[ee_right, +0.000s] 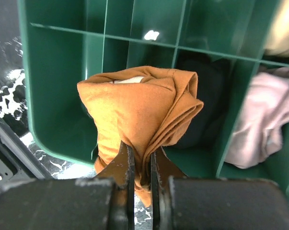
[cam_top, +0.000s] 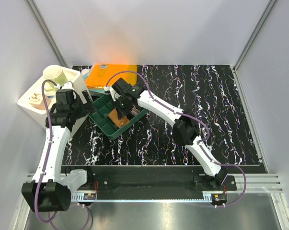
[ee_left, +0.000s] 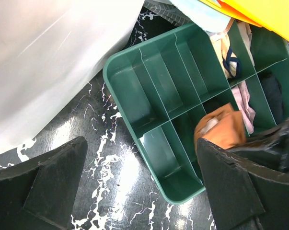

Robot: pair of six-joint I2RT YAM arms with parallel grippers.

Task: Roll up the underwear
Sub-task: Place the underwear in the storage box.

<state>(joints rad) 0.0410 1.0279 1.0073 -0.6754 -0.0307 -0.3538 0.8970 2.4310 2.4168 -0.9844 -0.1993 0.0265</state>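
Observation:
The brown underwear (ee_right: 139,115) is a rolled orange-brown bundle with a pale waistband edge showing at its top. My right gripper (ee_right: 140,165) is shut on it and holds it over the green divided tray (ee_right: 53,139). The bundle also shows in the left wrist view (ee_left: 220,128) and in the top view (cam_top: 116,116). A dark fabric, maybe the black underwear (ee_right: 204,96), lies in the compartment behind the bundle. My left gripper (ee_left: 139,191) is open and empty above the table, at the tray's corner (ee_left: 182,191).
A pink cloth (ee_right: 259,120) lies in a tray compartment to the right. A white bin (cam_top: 48,93) stands at the far left beside my left arm. An orange folder (cam_top: 108,76) lies behind the tray. The table top (cam_top: 206,105) is black marble.

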